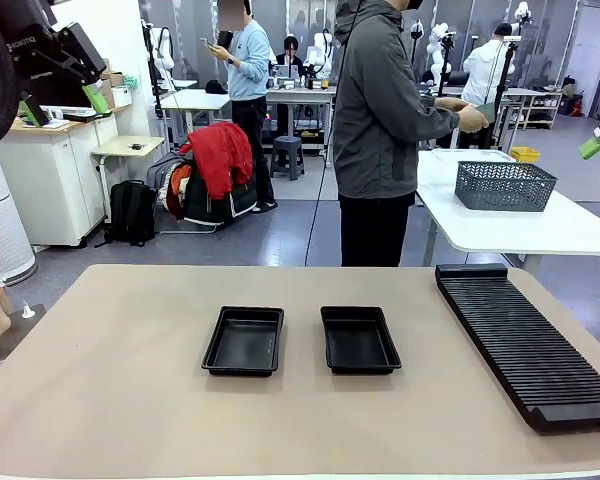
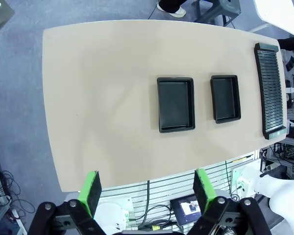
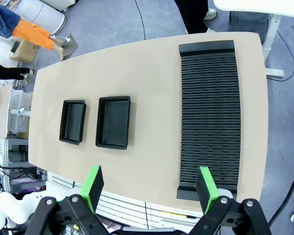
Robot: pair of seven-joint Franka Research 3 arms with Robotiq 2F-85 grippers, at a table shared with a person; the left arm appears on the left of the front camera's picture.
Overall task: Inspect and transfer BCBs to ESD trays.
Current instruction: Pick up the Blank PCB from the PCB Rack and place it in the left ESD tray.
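Two empty black ESD trays (image 1: 244,340) (image 1: 358,340) lie side by side in the middle of the tan table. From high above, the left wrist view looks down on both trays (image 2: 175,104) (image 2: 225,98), and the right wrist view does too (image 3: 72,121) (image 3: 113,121). My left gripper (image 2: 148,191) hangs open over the table's near edge, nothing between its green pads. My right gripper (image 3: 150,186) is likewise open and empty, high over the near edge. In the front view the left gripper (image 1: 65,105) is raised at top left, and a right fingertip (image 1: 595,145) shows at top right. The BCBs are out of view.
A long black ribbed rack (image 1: 525,340) (image 3: 209,115) (image 2: 271,90) lies along the table's right side. A person (image 1: 380,130) stands at the far side, turned toward a white table (image 1: 540,230) that holds a grey mesh basket (image 1: 504,185).
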